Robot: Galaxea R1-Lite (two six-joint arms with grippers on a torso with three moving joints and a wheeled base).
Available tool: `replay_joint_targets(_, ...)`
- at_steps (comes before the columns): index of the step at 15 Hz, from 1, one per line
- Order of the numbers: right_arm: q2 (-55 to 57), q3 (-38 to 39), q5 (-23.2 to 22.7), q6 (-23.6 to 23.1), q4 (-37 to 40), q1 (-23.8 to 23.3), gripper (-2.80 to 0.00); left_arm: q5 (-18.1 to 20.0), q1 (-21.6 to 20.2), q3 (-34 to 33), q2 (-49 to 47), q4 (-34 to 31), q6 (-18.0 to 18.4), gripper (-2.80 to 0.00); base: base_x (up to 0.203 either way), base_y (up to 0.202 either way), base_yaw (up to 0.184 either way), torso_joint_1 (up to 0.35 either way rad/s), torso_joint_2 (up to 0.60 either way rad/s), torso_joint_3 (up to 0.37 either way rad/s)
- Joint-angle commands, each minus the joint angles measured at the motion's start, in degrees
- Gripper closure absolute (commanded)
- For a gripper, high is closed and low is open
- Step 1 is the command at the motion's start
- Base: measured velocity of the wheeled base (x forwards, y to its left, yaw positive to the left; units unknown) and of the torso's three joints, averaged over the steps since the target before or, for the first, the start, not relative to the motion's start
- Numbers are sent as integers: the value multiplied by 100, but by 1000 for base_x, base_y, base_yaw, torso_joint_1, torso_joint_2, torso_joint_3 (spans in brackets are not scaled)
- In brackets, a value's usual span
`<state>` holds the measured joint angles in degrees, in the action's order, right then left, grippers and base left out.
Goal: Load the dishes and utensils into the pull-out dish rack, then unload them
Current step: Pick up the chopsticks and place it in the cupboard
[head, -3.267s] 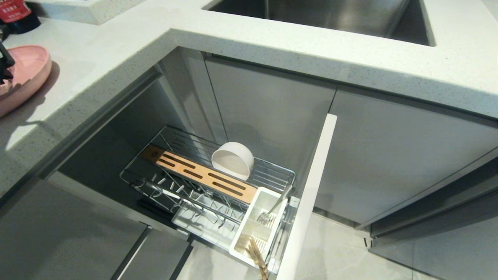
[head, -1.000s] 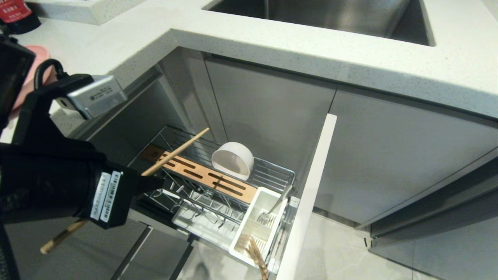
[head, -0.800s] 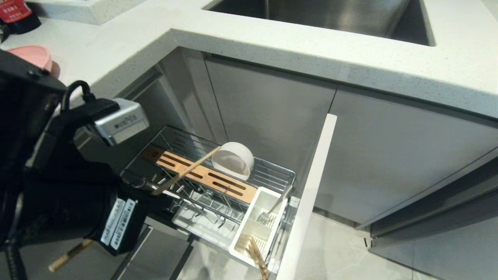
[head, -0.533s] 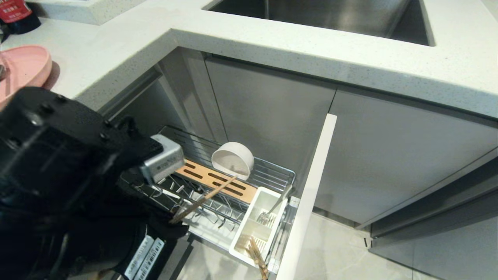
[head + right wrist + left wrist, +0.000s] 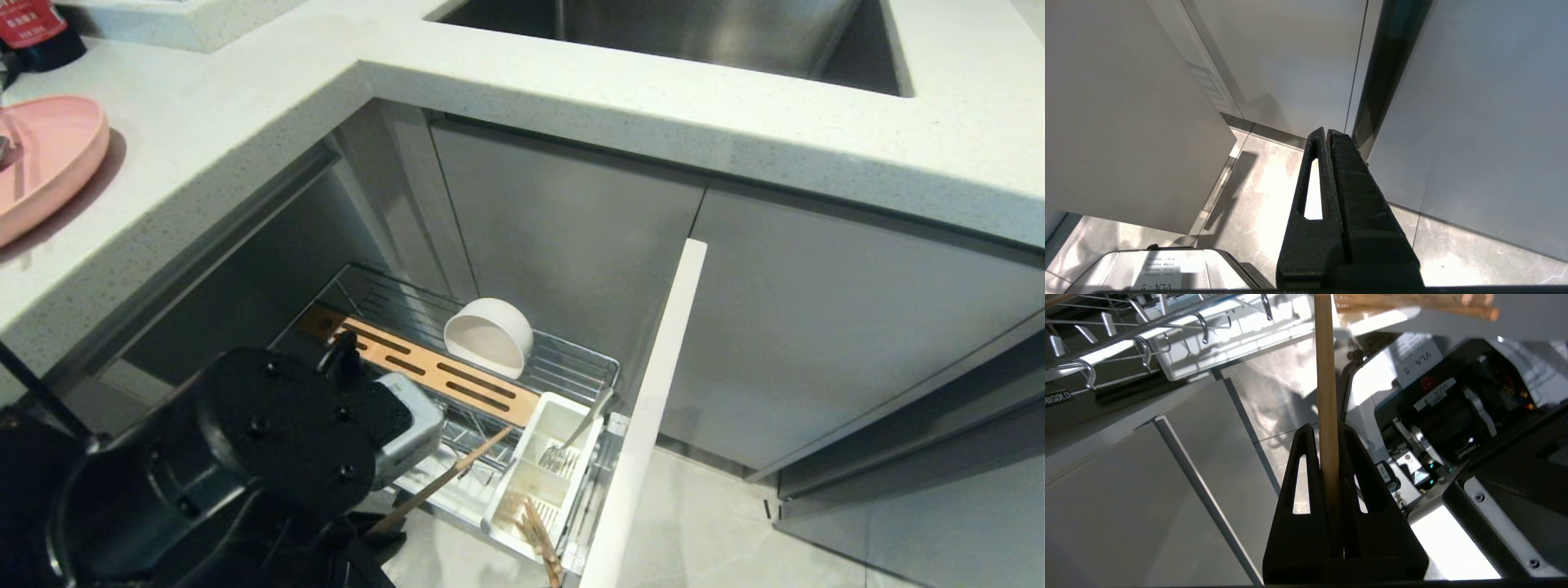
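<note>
Between the left pincer (image 5: pixel 1329 430) fingers, one wooden chopstick (image 5: pixel 1325 396).

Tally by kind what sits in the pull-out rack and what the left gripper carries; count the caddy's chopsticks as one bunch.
Bowls: 1, the white bowl
Metal utensils: 1, the silver utensil
Bunches: 1, the chopstick bunch in the caddy
Singles: 1, the single chopstick in the left gripper
Total: 4

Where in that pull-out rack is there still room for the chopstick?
The white caddy: its section nearest the wooden strip looks bare. The middle one holds the spoon, the nearest one more chopsticks. The left gripper holds the chopstick over the plate prongs, which stand close together.
</note>
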<state>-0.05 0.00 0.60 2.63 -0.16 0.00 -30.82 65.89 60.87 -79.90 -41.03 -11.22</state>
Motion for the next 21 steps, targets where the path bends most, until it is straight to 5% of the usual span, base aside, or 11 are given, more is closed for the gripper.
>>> replay_joint_targets(1, 5, 0, -1, 0, -2, 2, 0, -21, 64, -77, 4, -28, -3, 0, 0, 0, 0, 0, 0, 0)
replay_joint_targets(21, 5, 0, -1, 0, -2, 6, 0, 32, 396, -406, -1022, -263, 6, 0, 0, 0, 0, 0, 0, 0)
